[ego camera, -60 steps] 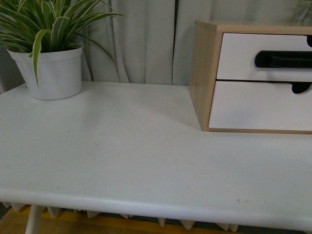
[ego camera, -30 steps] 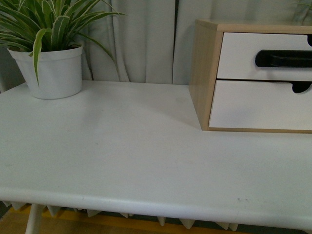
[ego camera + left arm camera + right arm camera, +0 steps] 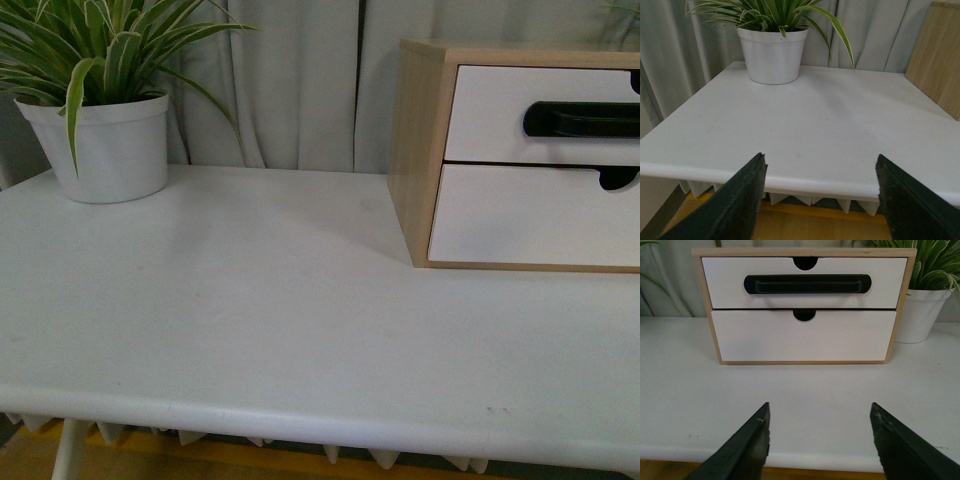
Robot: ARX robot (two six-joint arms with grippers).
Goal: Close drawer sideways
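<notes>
The drawer (image 3: 490,105) is the upper white front with a long black bar handle (image 3: 585,120), in a small light-wood cabinet (image 3: 420,130) at the table's right. In the right wrist view the drawer (image 3: 882,287) and its handle (image 3: 807,284) face me squarely, and the front looks about level with the cabinet frame. My right gripper (image 3: 820,406) is open and empty, over the table's near edge, well short of the cabinet. My left gripper (image 3: 820,157) is open and empty at the table's front edge. Neither arm shows in the front view.
Below it sits a white drawer with a curved notch (image 3: 520,215), also seen in the right wrist view (image 3: 805,342). A potted plant (image 3: 105,150) stands at the back left of the white table (image 3: 250,300). Another white pot (image 3: 922,310) stands beside the cabinet. Curtains hang behind.
</notes>
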